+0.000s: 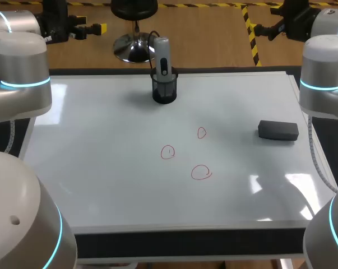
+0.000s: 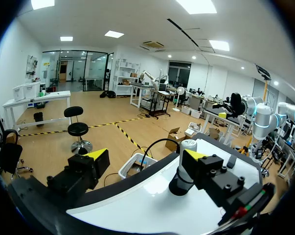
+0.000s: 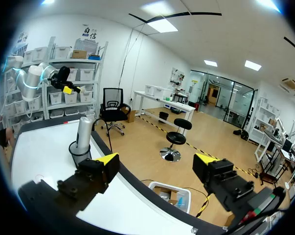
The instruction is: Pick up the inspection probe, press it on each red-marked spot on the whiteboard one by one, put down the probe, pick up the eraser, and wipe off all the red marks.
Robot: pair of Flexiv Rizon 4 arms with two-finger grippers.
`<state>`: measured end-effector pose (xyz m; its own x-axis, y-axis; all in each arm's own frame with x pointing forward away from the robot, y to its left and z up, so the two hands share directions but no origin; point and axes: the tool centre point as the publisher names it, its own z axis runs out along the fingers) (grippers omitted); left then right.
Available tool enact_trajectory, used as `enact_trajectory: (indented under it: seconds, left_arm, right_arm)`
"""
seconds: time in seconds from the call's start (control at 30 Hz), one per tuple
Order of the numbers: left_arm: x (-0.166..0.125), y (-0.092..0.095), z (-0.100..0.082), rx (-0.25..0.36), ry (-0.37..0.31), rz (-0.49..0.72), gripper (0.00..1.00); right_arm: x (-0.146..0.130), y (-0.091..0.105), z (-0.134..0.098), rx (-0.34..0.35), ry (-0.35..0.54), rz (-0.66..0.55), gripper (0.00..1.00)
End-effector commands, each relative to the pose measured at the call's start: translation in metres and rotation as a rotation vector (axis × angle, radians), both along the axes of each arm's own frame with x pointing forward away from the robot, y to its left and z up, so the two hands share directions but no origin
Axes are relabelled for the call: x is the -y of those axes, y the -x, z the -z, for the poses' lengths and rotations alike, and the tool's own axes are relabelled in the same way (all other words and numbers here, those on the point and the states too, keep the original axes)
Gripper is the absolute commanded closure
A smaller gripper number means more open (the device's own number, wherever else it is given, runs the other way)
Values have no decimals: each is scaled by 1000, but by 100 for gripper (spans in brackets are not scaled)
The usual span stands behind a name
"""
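Note:
The grey-white inspection probe (image 1: 162, 56) stands upright in a black mesh cup (image 1: 164, 89) at the back of the whiteboard (image 1: 101, 168). Three red circles (image 1: 201, 133) (image 1: 167, 152) (image 1: 201, 172) are drawn near the board's middle. A dark eraser (image 1: 278, 130) lies at the right. My left gripper (image 1: 91, 29) (image 2: 146, 161) is open, raised beyond the back left corner. The probe (image 2: 188, 147) shows ahead of it, by one finger. My right gripper (image 1: 265, 29) (image 3: 156, 161) is open beyond the back right corner, with the probe (image 3: 83, 132) off to its side.
The probe's black cable (image 1: 139, 31) runs back off the table behind the cup. The whiteboard has a dark frame (image 1: 185, 238) along its front edge. My arms' grey bodies (image 1: 20, 73) (image 1: 325, 78) stand at both sides of the board.

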<state>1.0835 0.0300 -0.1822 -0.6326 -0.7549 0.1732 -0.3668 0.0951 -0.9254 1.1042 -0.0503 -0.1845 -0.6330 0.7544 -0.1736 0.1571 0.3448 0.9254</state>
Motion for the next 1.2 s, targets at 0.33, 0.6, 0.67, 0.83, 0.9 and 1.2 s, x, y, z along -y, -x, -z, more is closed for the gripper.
enact_trajectory:
  seconds: [0.33, 0.6, 0.67, 0.83, 0.9, 1.2]
  left_arm:
    - [1, -1, 0, -3, -4, 1, 0]
    - [7, -1, 2, -5, 23, 44, 0]
    - [9, -1, 3, -1, 43, 67, 0]
    - [12, -1, 4, 7, 61, 99, 0]
    - [13, -1, 5, 8, 80, 117, 0]
    - [25, 7, 11, 12, 143, 203, 0]
  right_arm:
    - [0, 0, 0, 0, 0, 0, 0]
    - [0, 0, 0, 0, 0, 0, 0]
    - [0, 0, 0, 0, 0, 0, 0]
    - [0, 0, 0, 0, 0, 0, 0]
    - [0, 0, 0, 0, 0, 0, 0]
    - [0, 0, 0, 0, 0, 0, 0]
